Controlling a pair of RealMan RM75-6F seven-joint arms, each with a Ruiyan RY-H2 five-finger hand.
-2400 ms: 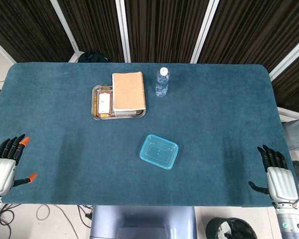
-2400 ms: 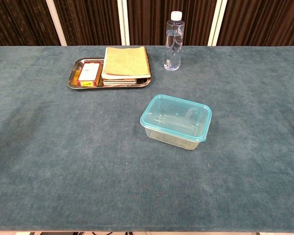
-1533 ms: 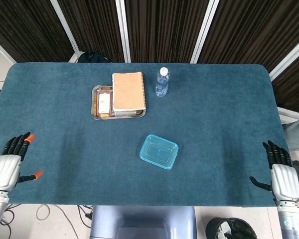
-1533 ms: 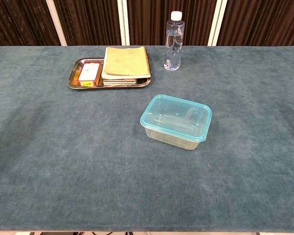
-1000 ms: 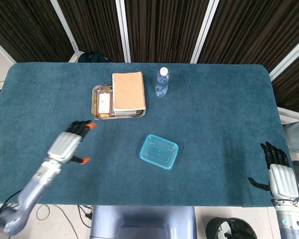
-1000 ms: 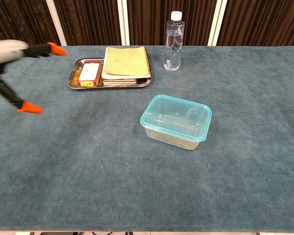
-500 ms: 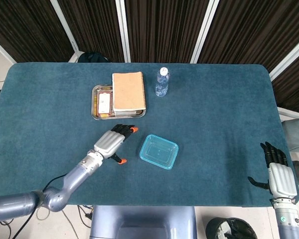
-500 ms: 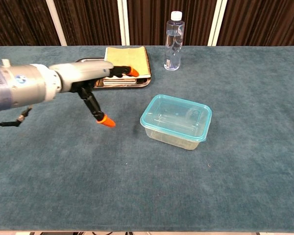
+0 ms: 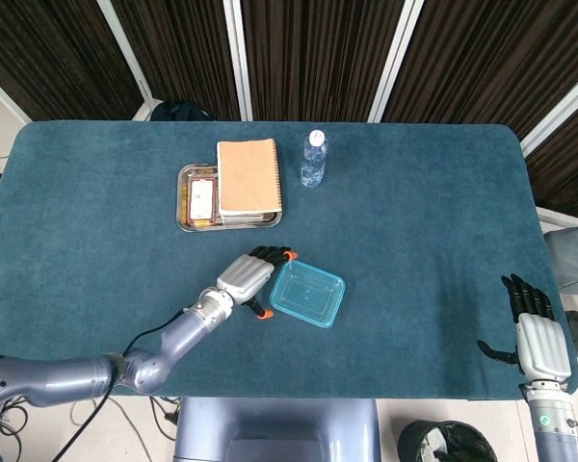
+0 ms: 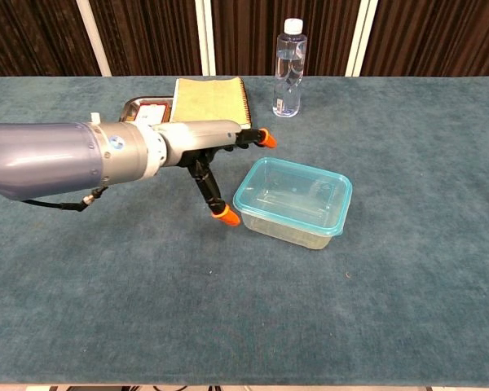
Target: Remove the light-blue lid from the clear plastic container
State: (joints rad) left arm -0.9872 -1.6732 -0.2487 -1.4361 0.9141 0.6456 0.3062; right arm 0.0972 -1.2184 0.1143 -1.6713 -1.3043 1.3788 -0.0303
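Note:
The clear plastic container (image 9: 307, 294) (image 10: 293, 204) with its light-blue lid on stands near the middle of the table. My left hand (image 9: 249, 274) (image 10: 212, 145) hovers just left of it, fingers spread and orange-tipped, one fingertip (image 10: 226, 215) close to the container's left edge without touching. It holds nothing. My right hand (image 9: 536, 332) hangs off the table's right front corner, fingers apart and empty; the chest view does not show it.
A metal tray (image 9: 188, 197) (image 10: 129, 107) holding a tan notebook (image 9: 249, 176) (image 10: 209, 99) and a small box sits behind the left hand. A water bottle (image 9: 313, 160) (image 10: 288, 68) stands behind the container. The blue cloth table (image 9: 433, 221) spreads all around.
My left arm has swung in from the table's left front edge to just left of the container. The right hand has stayed near the right front corner.

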